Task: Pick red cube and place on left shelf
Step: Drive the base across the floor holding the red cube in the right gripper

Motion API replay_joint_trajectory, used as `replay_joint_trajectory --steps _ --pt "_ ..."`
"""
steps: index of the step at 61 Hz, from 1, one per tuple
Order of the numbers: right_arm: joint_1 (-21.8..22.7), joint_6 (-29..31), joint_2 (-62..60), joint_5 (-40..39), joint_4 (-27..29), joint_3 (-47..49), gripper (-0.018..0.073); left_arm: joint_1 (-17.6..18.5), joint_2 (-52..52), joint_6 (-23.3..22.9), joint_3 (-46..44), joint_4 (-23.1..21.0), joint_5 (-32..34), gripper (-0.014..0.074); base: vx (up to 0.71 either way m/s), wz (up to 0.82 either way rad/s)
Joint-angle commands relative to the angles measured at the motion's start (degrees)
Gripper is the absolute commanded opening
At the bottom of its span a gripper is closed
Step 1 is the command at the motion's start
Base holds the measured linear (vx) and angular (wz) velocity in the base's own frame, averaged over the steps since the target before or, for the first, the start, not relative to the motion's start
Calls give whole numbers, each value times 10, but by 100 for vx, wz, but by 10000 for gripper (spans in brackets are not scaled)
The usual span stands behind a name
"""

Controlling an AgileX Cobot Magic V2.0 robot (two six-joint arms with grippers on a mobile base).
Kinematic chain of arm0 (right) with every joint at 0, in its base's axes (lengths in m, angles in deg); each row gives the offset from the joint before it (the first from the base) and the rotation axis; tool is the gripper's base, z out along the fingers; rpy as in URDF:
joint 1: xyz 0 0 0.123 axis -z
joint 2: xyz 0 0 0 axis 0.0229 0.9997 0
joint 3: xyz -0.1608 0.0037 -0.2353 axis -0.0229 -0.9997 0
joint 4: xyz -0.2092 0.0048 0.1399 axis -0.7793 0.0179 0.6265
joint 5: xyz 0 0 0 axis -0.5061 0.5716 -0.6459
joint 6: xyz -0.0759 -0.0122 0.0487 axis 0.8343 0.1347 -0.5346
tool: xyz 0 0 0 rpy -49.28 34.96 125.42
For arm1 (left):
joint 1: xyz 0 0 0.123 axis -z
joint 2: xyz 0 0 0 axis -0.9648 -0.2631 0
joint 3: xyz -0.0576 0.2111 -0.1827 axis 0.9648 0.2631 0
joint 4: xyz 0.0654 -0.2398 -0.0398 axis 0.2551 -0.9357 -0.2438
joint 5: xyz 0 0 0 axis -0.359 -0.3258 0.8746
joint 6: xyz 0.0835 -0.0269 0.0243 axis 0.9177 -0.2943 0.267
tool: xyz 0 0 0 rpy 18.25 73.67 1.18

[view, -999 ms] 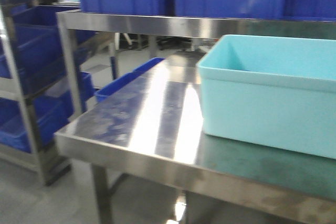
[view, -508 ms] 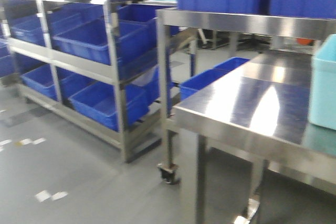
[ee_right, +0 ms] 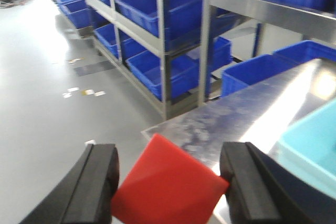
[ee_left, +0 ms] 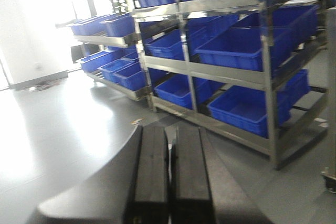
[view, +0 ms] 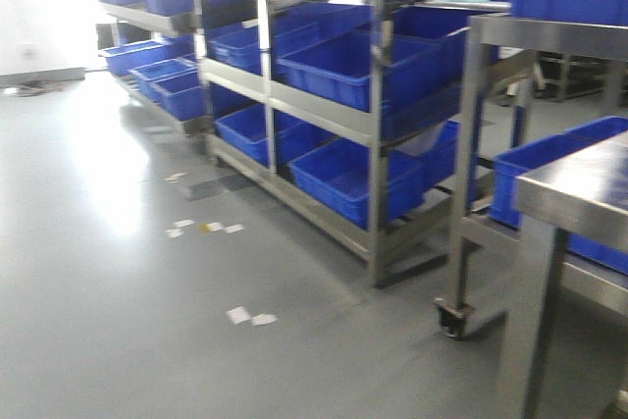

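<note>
Right gripper [ee_right: 173, 179]: jaws clamped on the tilted red cube [ee_right: 165, 190], steel table [ee_right: 226, 119] edge behind it | Left gripper [ee_left: 168, 177]: jaws pressed together, nothing between | Left shelf [view: 373, 125]: well apart across the floor, blue crates [view: 343, 66] on its tiers | Turquoise tub [ee_right: 310, 140]: on the table.

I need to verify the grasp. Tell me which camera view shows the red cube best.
The right wrist view: the red cube fills the lower centre, tilted, gripped by the right tool. The front-facing and left wrist views show none of it, only the steel shelf holding blue crates.
</note>
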Motion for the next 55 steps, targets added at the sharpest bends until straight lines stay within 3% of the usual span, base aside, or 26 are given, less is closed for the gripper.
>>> replay_joint_trajectory --steps 1,28,55 --pt "4 4 1 -47 -5 16 59 1 -5 0 13 -3 52 106 -11 61" --pt "4 4 1 -47 -5 16 59 1 -5 0 13 -3 52 106 -14 49" --pt "4 4 1 -47 -5 16 59 1 -5 0 13 -3 52 106 -7 28"
